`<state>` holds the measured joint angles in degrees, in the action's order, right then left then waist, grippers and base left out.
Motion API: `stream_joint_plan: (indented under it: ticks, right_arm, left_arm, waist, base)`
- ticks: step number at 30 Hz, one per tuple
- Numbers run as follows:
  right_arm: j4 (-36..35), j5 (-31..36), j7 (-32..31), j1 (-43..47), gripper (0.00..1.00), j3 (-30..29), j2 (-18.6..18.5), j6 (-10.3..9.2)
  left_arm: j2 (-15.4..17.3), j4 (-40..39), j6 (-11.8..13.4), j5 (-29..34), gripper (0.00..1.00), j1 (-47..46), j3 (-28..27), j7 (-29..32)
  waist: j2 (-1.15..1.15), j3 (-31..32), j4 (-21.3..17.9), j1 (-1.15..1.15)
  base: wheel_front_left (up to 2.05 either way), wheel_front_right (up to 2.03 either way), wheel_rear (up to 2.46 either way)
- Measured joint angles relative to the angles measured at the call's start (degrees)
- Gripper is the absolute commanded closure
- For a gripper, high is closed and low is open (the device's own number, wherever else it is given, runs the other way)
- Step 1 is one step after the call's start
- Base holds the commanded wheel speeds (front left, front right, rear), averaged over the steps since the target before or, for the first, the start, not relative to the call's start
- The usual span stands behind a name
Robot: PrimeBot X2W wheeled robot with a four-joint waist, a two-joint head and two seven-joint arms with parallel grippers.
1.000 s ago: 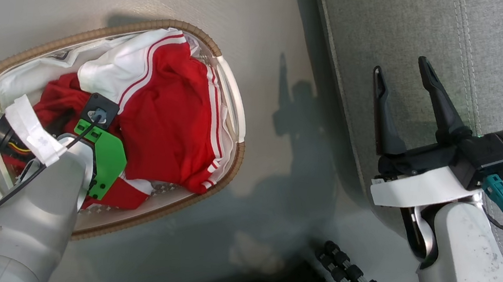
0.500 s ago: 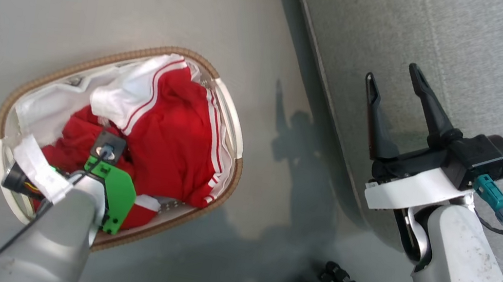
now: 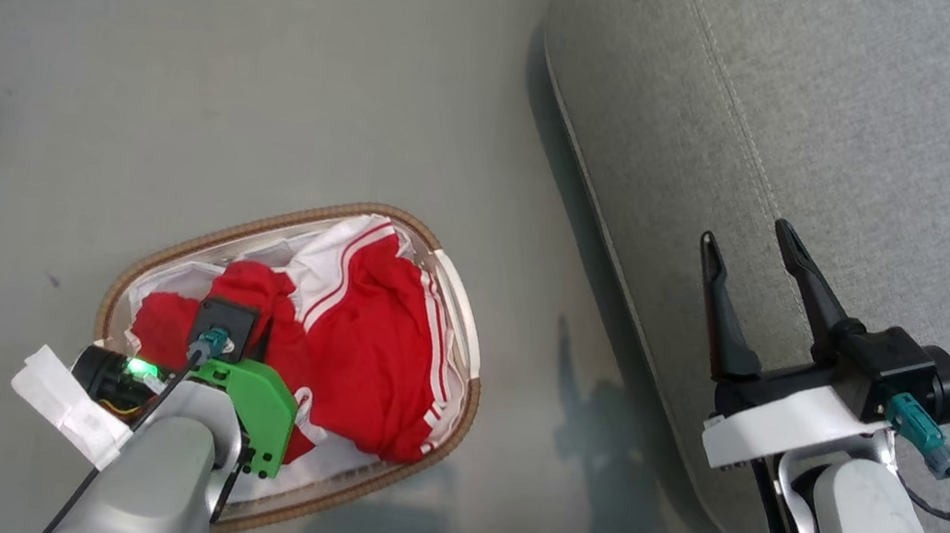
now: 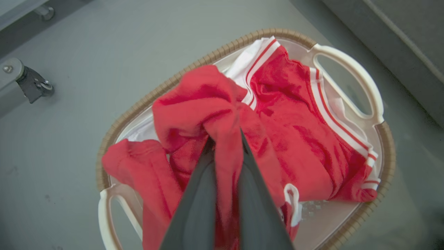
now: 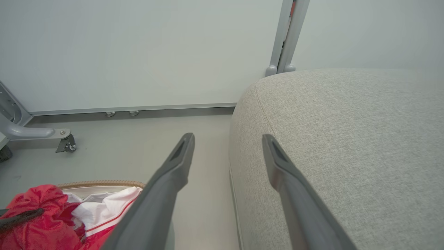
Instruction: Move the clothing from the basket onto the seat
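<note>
- Since a second ago the left gripper (image 4: 226, 134) has clamped on a red fold of the clothing (image 3: 370, 354) and pulled it up. The head camera has shifted too, so the basket (image 3: 463, 418) only looks smaller and has not moved.
- Head view: the clothing is heaped in the basket on the floor (image 3: 283, 44), left of the seat (image 3: 876, 128) and apart from it. The left wrist hides the grip. The right gripper (image 3: 745, 233) is spread wide and empty, over the seat.
- Left wrist view: shows what the head view can't. Both fingers pinch a red bunch, raised above the pile. The rest of the clothing, with white striped trim, lies to the right in the basket.
- Right wrist view: the seat top is bare. Red and white cloth shows at lower left by the basket rim. This view gives the seat's rise above the floor, which the others don't.
- Handling, my guess: light, limp, slick sports fabric. It will drape and trail, and may drag the other piece along or snag the rim. The bunched mid-fold hold looks sound. Lift high before swinging right.
</note>
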<state>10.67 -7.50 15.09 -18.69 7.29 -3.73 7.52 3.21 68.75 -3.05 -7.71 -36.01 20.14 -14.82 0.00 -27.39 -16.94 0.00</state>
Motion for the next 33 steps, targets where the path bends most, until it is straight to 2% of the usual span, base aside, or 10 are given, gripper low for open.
stream_joint_plan:
  ticks: [6, 18, 25, 33]
  right_arm:
    - [0.7, 0.0, 0.0, 3.0, 0.00, -0.9, -0.9, 0.00]
    - [2.5, 0.0, 0.0, 8.5, 0.00, -1.8, -1.1, 0.00]
    - [3.5, 0.0, 0.0, 12.0, 0.00, -1.6, -1.1, 0.00]
    - [4.7, 0.0, 0.0, 14.8, 0.00, -0.8, -0.6, 0.00]
  left_arm:
    - [-0.3, -14.1, -0.8, -3.4, 1.00, 5.0, 0.9, -0.2]
    - [-0.3, -35.3, 0.5, -10.7, 1.00, 11.9, 4.4, -0.3]
    - [-0.4, -43.5, 1.1, -13.4, 1.00, 12.7, 6.3, -0.3]
    - [-0.4, -47.3, 1.1, -13.5, 1.00, 12.7, 7.1, -0.3]
  waist:
    - [0.00, 5.6, 2.8, 0.00]
    - [0.00, 15.6, 8.7, 0.00]
    - [0.00, 21.1, 11.0, 0.00]
    - [0.00, 25.2, 12.7, 0.00]
  base:
    - [0.00, 0.00, 0.00]
    - [0.00, 0.00, 0.00]
    - [0.00, 0.00, 0.00]
    - [0.00, 0.00, 0.00]
